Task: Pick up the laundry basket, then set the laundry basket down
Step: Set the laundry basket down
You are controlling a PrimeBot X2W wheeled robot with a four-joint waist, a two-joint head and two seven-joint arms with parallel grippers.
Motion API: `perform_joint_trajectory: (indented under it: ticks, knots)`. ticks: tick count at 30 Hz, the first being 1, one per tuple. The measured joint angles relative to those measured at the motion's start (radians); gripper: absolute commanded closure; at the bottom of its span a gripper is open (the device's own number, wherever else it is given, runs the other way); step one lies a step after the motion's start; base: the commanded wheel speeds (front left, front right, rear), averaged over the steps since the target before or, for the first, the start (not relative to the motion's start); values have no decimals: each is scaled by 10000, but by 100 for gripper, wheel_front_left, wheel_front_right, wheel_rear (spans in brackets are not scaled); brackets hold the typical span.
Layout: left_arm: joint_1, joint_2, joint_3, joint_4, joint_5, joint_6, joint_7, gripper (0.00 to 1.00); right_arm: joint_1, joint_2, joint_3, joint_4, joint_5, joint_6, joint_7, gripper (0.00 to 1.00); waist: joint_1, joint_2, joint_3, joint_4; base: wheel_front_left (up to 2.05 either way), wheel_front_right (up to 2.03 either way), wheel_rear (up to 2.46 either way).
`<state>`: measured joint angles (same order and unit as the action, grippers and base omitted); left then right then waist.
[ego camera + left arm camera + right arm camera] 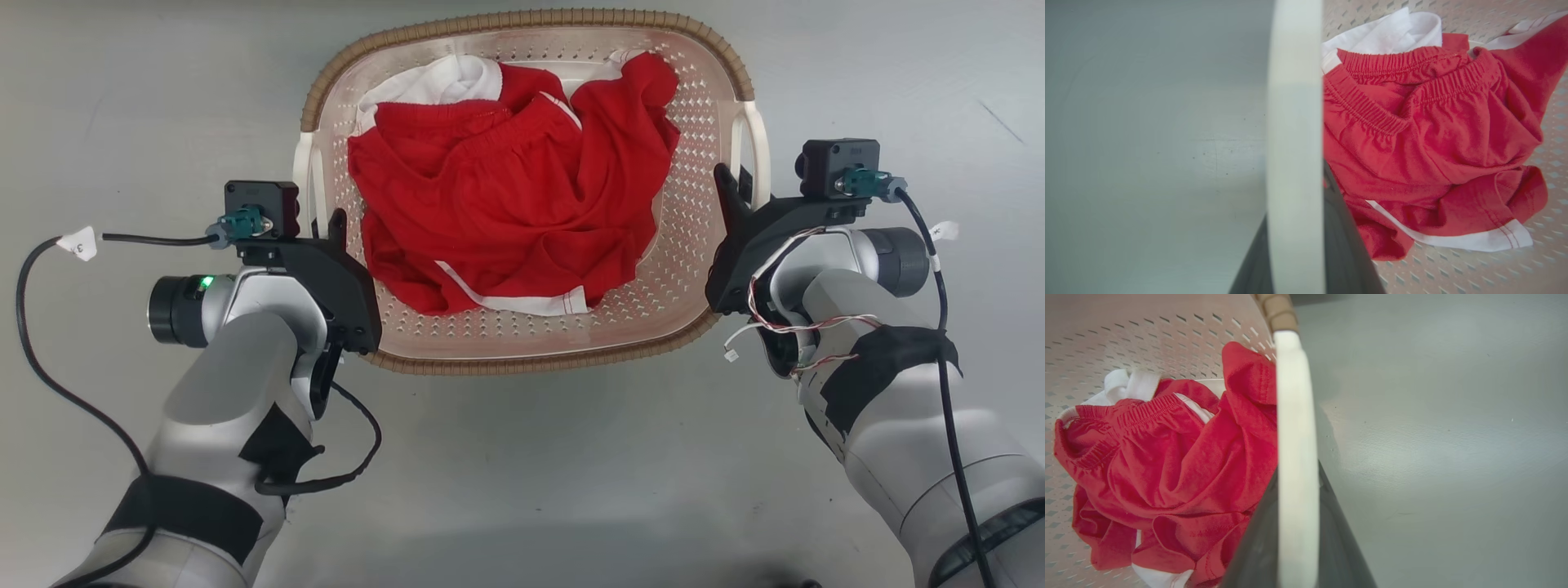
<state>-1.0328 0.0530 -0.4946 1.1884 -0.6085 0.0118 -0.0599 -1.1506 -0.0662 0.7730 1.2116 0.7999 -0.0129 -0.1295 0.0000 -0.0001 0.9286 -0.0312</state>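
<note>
The laundry basket (694, 269) is pale pink and perforated, with a brown woven-look rim, and lies centred between my arms in the head view. Red clothes with white trim (506, 212) are heaped inside it. My left gripper (324, 224) is shut on the basket's white left handle (1295, 102), a dark finger on each side of the bar. My right gripper (739, 186) is shut on the white right handle (1296, 416) in the same way. The red clothes (1433, 143) (1167, 465) show just inside each handle. Whether the basket rests on the floor or hangs above it cannot be told.
Plain grey floor (522, 474) lies all around the basket. A black cable (49, 376) loops out to the left of my left forearm, and thin wires (784, 327) hang at my right wrist.
</note>
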Motion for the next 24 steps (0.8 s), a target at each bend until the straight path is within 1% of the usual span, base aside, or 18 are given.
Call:
perform_joint_trajectory:
  ticks: [4, 5, 6, 7, 8, 9, 10, 12, 14, 15, 17, 24]
  knots:
    - [-153, -17, -4, 15, 12, -4, -219, 100, -98, -27, -25, 19, -4, 0, -284, 100, -3, -1, 184, 33, 0, 0, 0]
    - [-187, -33, -2, 33, 12, -10, -238, 100, -100, -27, -29, 33, -4, 0, -311, 77, -3, -2, 196, 40, 0, 0, 0]
    - [-218, -46, 0, 67, 12, -21, -278, 100, -112, -29, -35, 50, -4, 0, -320, 8, -3, -2, 206, 47, 0, 0, 0]
    - [-240, -61, 0, 88, 12, -31, -301, 100, -122, -35, -35, 90, -15, -4, -320, 0, -3, -2, 214, 55, 0, 0, 0]
    - [-258, -61, 0, 96, 12, -36, -316, 100, -121, -58, -35, 151, -21, -58, -341, 0, -2, -1, 220, 61, 0, 0, 0]
    - [-264, -63, 0, 105, 12, -42, -384, 74, -120, -111, -42, 207, -27, -100, -391, 0, -3, -1, 224, 68, 0, 0, 0]
    - [-265, -56, -4, 157, 13, -38, -431, 58, -124, -174, -52, 222, -27, -102, -393, 0, -2, -1, 227, 75, 0, 0, 0]
    - [-258, -56, -10, 278, 13, -36, -462, 47, -124, -222, -50, 261, -27, -102, -393, 0, -1, 0, 224, 92, 0, 0, 0]
    - [-257, -44, -15, 359, 13, -38, -481, 10, -125, -215, -52, 284, -27, -104, -399, 0, 0, 1, 211, 107, 0, 0, 0]
    - [-240, -33, -21, 407, 13, -38, -489, 8, -124, -215, -42, 299, -27, -102, -399, 0, 0, 0, 197, 114, 0, 0, 0]
    - [-229, -12, -27, 464, 13, -42, -493, 0, -121, -219, -46, 339, -27, -102, -408, 0, 0, 0, 143, 128, 0, 0, 0]
    - [-228, -50, -33, 587, 12, -104, -604, 0, -111, -211, -44, 416, -27, -88, -481, 0, 0, 0, -113, 166, 0, 0, 0]
